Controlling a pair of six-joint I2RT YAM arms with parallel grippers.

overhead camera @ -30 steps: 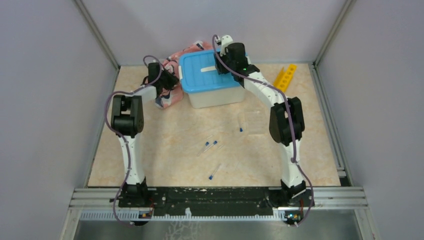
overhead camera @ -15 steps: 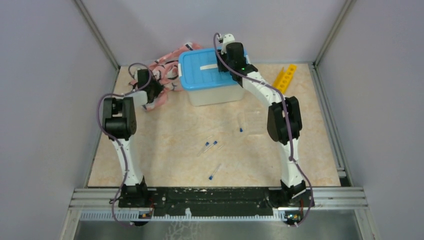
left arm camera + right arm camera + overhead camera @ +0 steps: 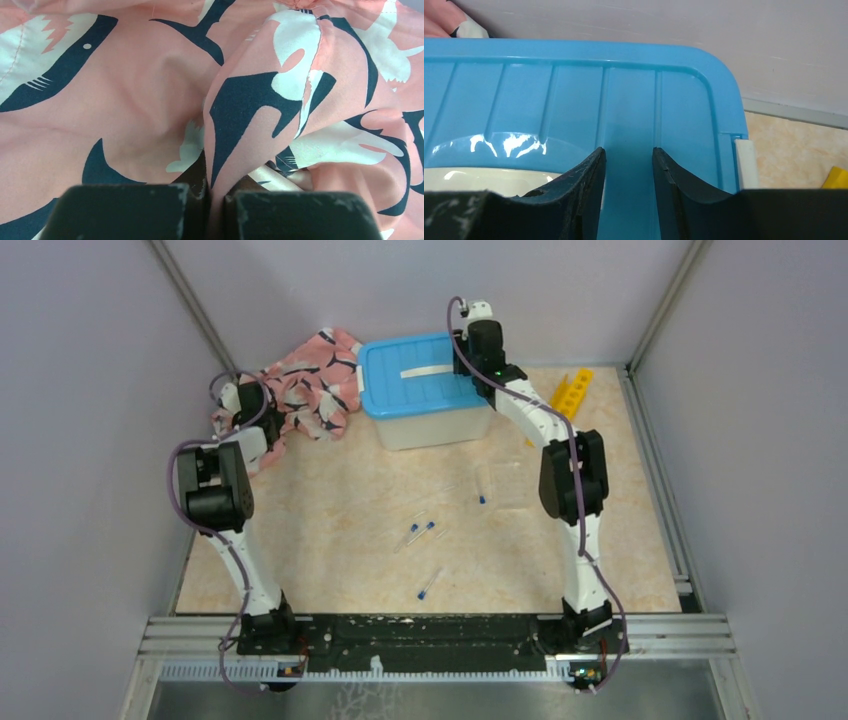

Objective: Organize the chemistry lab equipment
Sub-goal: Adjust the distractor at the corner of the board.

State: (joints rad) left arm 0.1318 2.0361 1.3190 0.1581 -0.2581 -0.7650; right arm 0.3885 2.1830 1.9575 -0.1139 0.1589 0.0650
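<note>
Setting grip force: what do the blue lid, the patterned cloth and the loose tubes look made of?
Blue lid: moulded plastic, glossy; ribs and glare show.
Cloth: thin woven fabric, matte; soft folds, a stitched seam.
Tubes: clear, blue caps; glass or plastic, cannot tell.

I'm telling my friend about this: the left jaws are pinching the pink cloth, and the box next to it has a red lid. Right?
Not quite. The lid is blue, not red; the right wrist view shows it. The rest is right: the left jaws are pinching the pink cloth, next to the box.
</note>
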